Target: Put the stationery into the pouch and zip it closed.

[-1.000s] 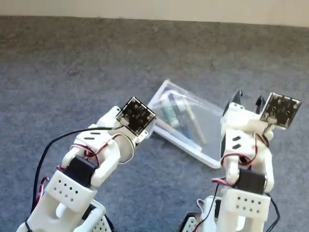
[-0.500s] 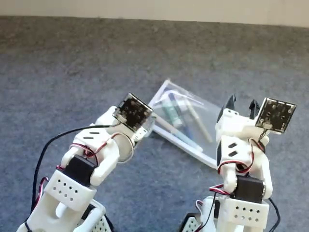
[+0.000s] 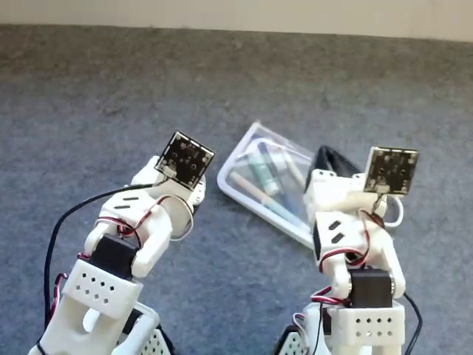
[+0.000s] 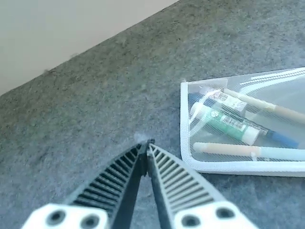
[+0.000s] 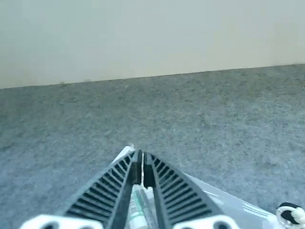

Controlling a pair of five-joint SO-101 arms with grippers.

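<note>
On the left, the left jaws were pressed together with nothing between them, ribbed black pads tip to tip. They hung over bare tabletop [image 4: 71, 109], a grey, felt-like nap that should grip well enough to stop things sliding.

Just beside those jaws, toward the middle, the pouch [image 4: 182, 119] lay flat on the tabletop. It was a clear, soft plastic sleeve with a white bound edge and rounded corners. The stationery was inside it: a green-labelled tube [image 4: 228, 123], a pale slim pen [image 4: 238, 150] and a blue-tipped pen [image 4: 279, 139], all lying roughly lengthwise.

I judged the pouch to be light and floppy, its film slick, so a pinch on the flat face would likely slip or crumple. The bound edge or a corner looked like the firmer hold. The load was loose and would shift if the pouch were tilted.

On the right, the right jaws were also together, empty, and sat over the pouch's far end. A small white loop [image 5: 288, 213] lay near them. It might have been the zip pull, but I could not be sure, nor could I tell whether the zip was shut.
</note>
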